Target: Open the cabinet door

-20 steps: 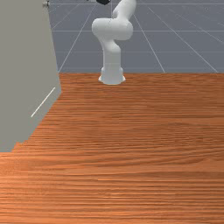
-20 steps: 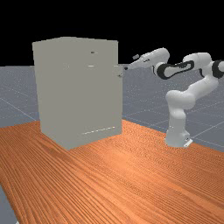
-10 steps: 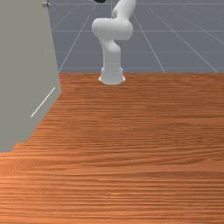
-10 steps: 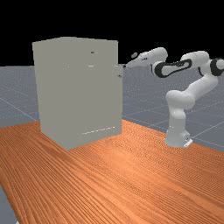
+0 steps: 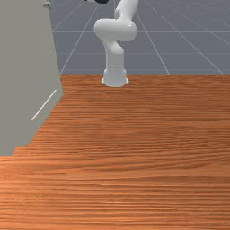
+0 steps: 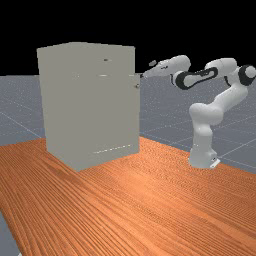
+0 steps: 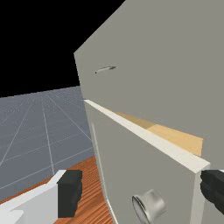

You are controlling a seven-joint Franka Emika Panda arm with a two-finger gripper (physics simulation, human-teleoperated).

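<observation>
The counter (image 6: 125,200) spreads wide, its orange-brown boards streaked with darker grain and a soft sheen on them in the far view. Past it runs a grey floor (image 6: 20,112) ruled with thin pale lines, and above that, in the far view, the room is plain black.

The cabinet (image 6: 90,105), a tall greenish-grey box, stands on the counter left of the far view's middle, and along the front view's left side. The arm (image 6: 202,122) rises from its base at the counter's far view's right and reaches across, high above the wood, so the pincer (image 6: 144,76) is just beside the cabinet's upper part.

In the wrist view the door (image 7: 127,157) is ajar — its pale top edge slants out from the cabinet, with light yellowish wood (image 7: 179,138) in the gap. The pincer's fingers (image 7: 70,192) are well apart, clamped on nothing. A round metal knob (image 7: 153,205) sticks out from the door's face, and a slim handle (image 7: 106,69) sits higher on the cabinet.
</observation>
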